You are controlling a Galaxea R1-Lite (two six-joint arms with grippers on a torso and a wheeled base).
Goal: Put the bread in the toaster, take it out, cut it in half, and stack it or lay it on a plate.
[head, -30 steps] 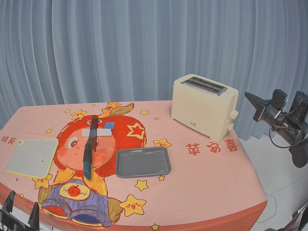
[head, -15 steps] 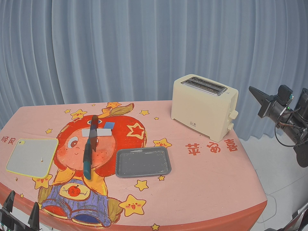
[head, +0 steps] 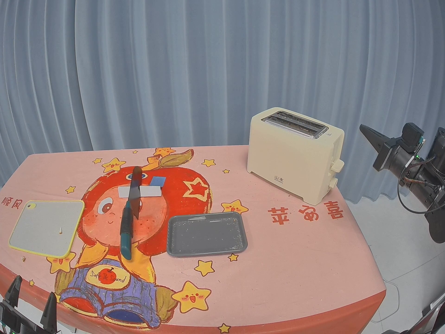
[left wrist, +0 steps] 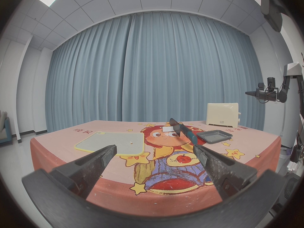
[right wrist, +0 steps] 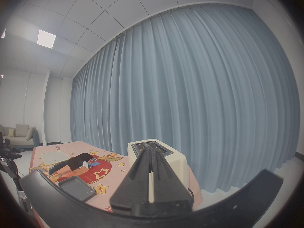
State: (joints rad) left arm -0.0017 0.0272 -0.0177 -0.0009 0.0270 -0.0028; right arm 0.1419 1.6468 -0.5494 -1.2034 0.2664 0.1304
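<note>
Starting with the table, draped in a pink cartoon cloth with a big apple-face kid and stars. Next biggest, the cream toaster, standing upright at the far right corner, two slots facing up, knobs on the right end. No telling about bread down inside those slots from these angles. Then the grey cutting board with a yellow-green rim, lying flat near the left edge, a crumb or two on and beside it. Grey rectangular plate flat in the middle of the cloth, toward the near side, well apart from the toaster, dusted with crumbs. Knife between board and plate, touching neither, teal handle toward the near edge, dark blade pointing away and resting across a white paper strip, small blue tag just beside. Right claw hanging in the air off the table's right side, past the toaster, around slot height, tips pressed together and aimed at the toaster, gripping nothing. Left claw low at the near left corner, just off the table edge, fingers spread wide, nothing between them.
</note>
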